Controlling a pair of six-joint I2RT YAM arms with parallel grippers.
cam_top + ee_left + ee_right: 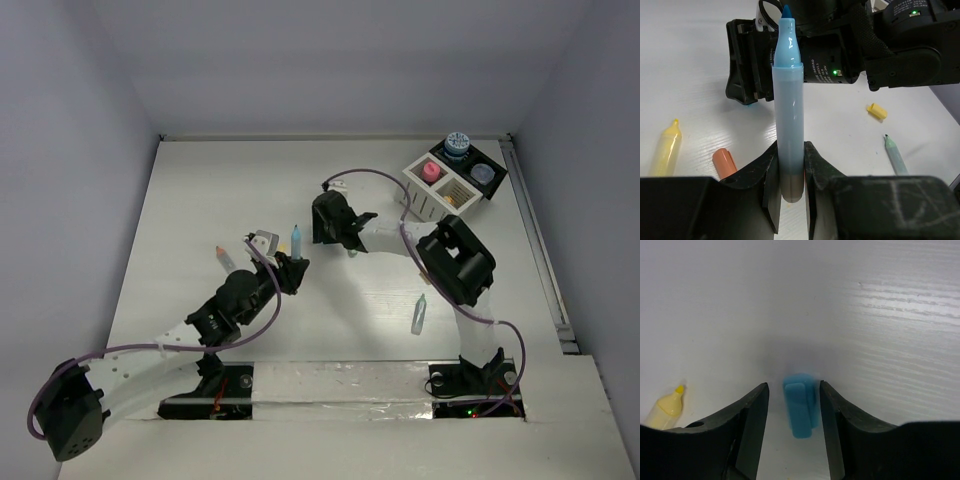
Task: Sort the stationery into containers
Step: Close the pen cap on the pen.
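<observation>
My left gripper (292, 268) (790, 172) is shut on a pale-blue marker (296, 240) (789, 110), uncapped, held by its base with its blue tip pointing away from the wrist. My right gripper (335, 232) (792, 392) is open and low over the table. A small blue cap (800, 405) lies between its fingers, touching neither. The white slatted box (425, 200) joined to the black tray (492, 185) stands at the far right. It holds a pink-capped bottle (432, 172) and two blue pots (457, 145).
On the table lie a yellow marker (665, 150) (667, 410), an orange marker (225, 258) (724, 162), a yellow cap (876, 111) and a pale-green marker (420, 315) (895, 155).
</observation>
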